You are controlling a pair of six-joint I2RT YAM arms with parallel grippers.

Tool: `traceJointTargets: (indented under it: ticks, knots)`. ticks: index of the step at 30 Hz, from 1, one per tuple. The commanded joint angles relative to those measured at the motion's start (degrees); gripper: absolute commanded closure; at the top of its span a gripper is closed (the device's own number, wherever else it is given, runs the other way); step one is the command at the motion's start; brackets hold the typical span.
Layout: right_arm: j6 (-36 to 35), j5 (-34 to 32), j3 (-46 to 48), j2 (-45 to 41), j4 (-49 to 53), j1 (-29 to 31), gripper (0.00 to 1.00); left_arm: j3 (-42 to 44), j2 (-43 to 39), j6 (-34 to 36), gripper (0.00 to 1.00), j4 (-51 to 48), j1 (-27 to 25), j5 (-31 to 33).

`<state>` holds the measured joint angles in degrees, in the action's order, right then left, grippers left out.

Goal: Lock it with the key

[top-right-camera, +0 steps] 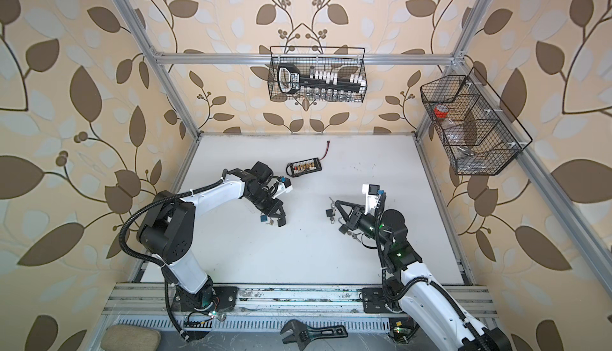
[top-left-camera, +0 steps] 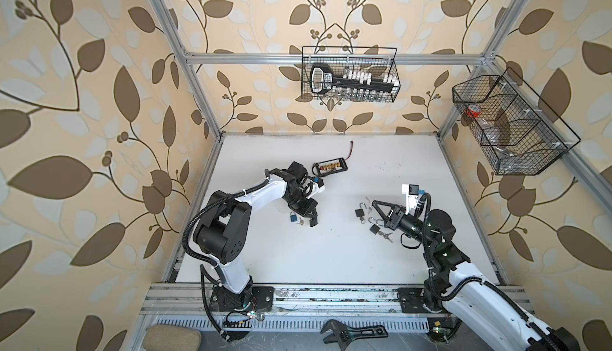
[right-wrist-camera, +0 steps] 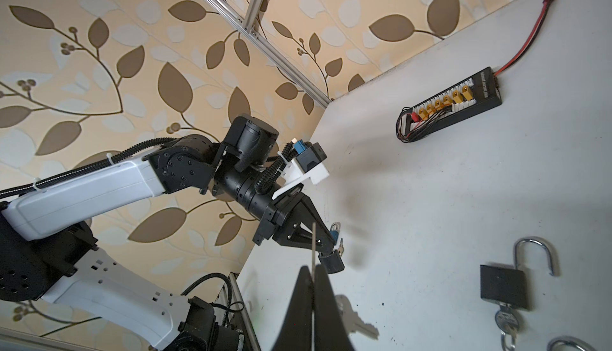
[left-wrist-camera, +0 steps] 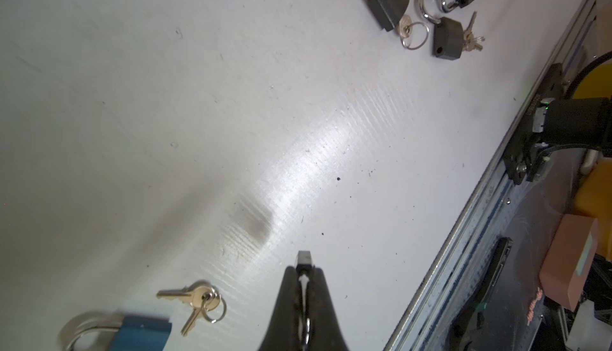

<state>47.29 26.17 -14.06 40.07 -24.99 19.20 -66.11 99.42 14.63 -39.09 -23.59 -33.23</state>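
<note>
Key (right-wrist-camera: 313, 243) first: a thin metal blade stands edge-on out of the tightly clenched jaws of the right gripper (right-wrist-camera: 313, 268), with its shadow falling on the white surface (right-wrist-camera: 430, 200) underneath. Gripping it by the head leaves the blade free for a keyhole. In both top views this gripper sits right of centre, pointing toward the left of the frame.

The left gripper (right-wrist-camera: 326, 254) is left of centre in both top views. Its jaws are clenched on what looks like a small black padlock (right-wrist-camera: 332, 263), carried right at the fingertips and low over the surface. I cannot tell whether it touches. The left wrist view shows only a dark block at the tip with bright metal pinched behind it, so the grip is probably on the shackle, leaving the body exposed.

The two tips roughly face each other across the middle of the frame but are well apart. I judge that nothing has been inserted yet and that the next move is to bring lock and blade together.

A blue padlock (top-left-camera: 293, 217) lies just beside the left gripper with brass keys (left-wrist-camera: 195, 299) next to it. Spare black padlocks (top-left-camera: 360, 213) with open shackles lie around the right gripper. None of these is in either grip.
</note>
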Motion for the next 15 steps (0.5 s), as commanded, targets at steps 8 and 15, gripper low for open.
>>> traceJointTargets:
  ticks: [8, 15]
  knots:
    - [-2.45, 2.06, -3.15, 0.22, 2.27, -0.21, 1.0, -5.81, 5.44, 5.54, 1.0, -3.29, 1.53, -0.7]
    - [-2.64, 3.04, -3.25, 1.16, 2.06, -0.17, 1.0, -7.04, 7.09, 6.51, 1.0, -3.81, 2.05, 0.51]
